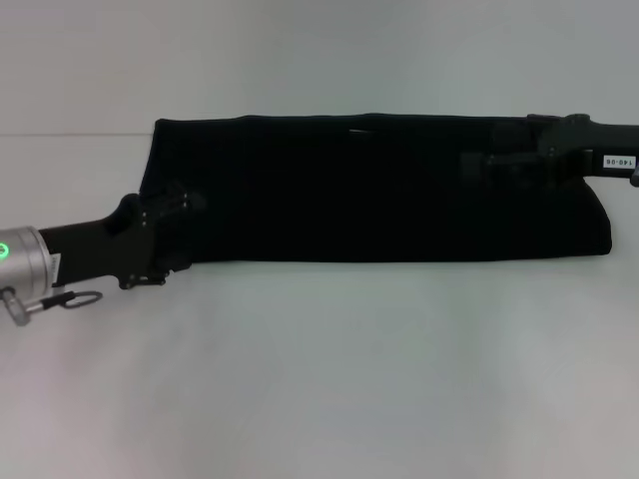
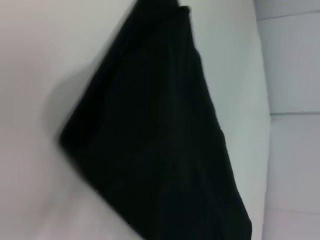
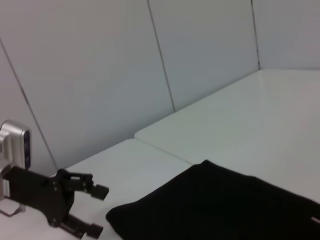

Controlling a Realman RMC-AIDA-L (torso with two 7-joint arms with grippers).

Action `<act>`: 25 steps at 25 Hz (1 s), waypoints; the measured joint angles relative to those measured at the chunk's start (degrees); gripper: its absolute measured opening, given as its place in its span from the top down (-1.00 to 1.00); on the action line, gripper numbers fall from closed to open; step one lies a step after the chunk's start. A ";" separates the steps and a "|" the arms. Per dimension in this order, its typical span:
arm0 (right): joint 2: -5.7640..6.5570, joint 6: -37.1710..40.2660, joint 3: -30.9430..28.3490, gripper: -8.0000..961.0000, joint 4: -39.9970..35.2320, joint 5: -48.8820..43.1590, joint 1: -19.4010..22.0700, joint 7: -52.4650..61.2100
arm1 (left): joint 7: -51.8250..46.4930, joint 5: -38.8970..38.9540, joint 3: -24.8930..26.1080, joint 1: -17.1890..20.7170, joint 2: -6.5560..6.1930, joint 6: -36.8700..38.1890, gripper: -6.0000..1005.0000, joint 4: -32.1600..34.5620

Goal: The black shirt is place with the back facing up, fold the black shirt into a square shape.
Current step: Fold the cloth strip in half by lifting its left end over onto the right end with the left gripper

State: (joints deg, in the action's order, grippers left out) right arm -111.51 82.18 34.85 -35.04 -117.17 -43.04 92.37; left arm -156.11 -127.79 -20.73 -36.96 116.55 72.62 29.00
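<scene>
The black shirt lies on the white table as a long band folded lengthwise, stretching from left to right. At its left end my left gripper stands open, one finger over the cloth's edge and one toward the front. The right wrist view shows that same left gripper open just beside the shirt's end, with nothing held. My right gripper hovers over the shirt's right part, black against black. In the left wrist view, the shirt shows on the white table.
The white table spreads wide in front of the shirt. A seam between table panels runs up to the shirt's left end, and a pale panelled wall closes the back.
</scene>
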 joint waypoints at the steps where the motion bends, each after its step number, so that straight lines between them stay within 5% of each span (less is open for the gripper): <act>1: -0.01 -0.08 -0.07 -0.92 -0.25 0.02 -0.01 -0.21 | -1.18 0.00 0.08 0.12 0.01 -0.56 -0.89 -0.54; 25: -0.16 -1.04 -1.12 -0.92 -0.56 1.07 -1.44 -1.50 | -8.08 -1.94 0.78 0.98 0.36 -9.08 -0.89 -1.14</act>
State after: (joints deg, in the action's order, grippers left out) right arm -111.67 81.14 33.73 -35.60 -116.09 -44.48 90.87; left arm -164.19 -129.73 -19.95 -35.99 116.91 63.54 27.86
